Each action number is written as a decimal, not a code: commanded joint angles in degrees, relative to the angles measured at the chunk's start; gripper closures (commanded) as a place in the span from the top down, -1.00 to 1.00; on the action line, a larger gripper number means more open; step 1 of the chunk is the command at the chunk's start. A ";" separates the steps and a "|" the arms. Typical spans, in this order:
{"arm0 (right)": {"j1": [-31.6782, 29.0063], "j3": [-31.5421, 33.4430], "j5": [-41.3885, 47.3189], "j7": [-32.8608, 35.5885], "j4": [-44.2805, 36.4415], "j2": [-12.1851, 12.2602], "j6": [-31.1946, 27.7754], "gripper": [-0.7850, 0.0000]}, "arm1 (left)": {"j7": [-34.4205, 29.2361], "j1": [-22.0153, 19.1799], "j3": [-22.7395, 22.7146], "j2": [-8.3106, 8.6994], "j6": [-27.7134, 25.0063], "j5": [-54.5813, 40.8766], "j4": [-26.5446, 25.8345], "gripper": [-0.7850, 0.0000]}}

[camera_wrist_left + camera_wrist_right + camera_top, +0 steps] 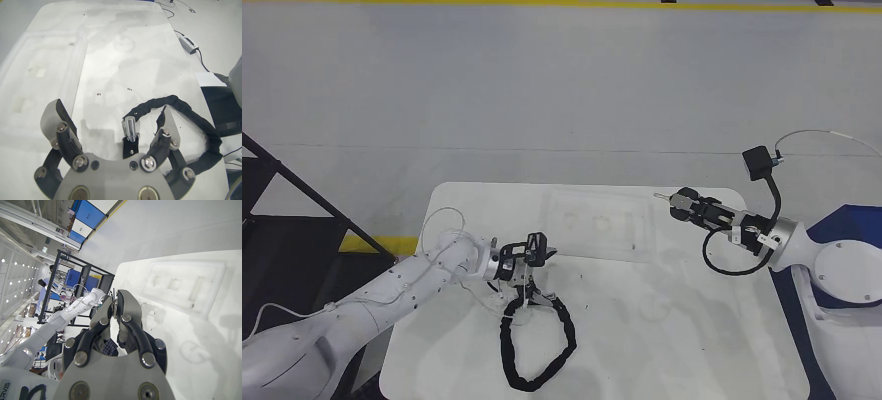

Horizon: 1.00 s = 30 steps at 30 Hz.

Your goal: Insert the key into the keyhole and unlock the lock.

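Observation:
A chain lock in a black fabric sleeve (538, 350) lies looped on the white table (682, 340). Its silver lock cylinder (130, 128) points away from the left wrist camera. My left gripper (113, 113) is open and straddles that cylinder, with both fingers clear of it; from above, this left gripper (534, 250) hovers at the loop's far end. Over the table's far right corner, my right gripper (679, 201) is shut on a small metal key (661, 196). The key's ring (114, 308) is pinched between the right gripper's (115, 302) pads.
A white foam tray (602, 225) with shallow cut-out pockets lies at the table's far middle, between the two arms. A power brick and cables (189, 45) lie on the floor past the table edge.

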 commanded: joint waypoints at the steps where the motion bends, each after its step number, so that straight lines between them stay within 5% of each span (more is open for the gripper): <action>1: 0.00 0.00 0.00 0.00 0.00 0.00 0.00 -1.00 | 4.17 1.75 -0.39 0.91 0.81 4.06 -0.06 1.00; 7: 0.00 0.00 0.00 0.00 0.00 0.00 0.00 -1.00 | 9.20 4.73 -0.85 2.04 3.18 12.45 -0.51 1.00; 23: 0.00 0.00 0.00 0.00 0.00 0.00 0.00 -1.00 | 13.00 8.82 -3.35 0.89 10.58 16.87 2.09 1.00; 30: 0.00 0.00 0.00 0.00 0.00 0.00 0.00 -1.00 | 11.69 9.53 -4.24 0.22 10.81 18.12 3.03 0.44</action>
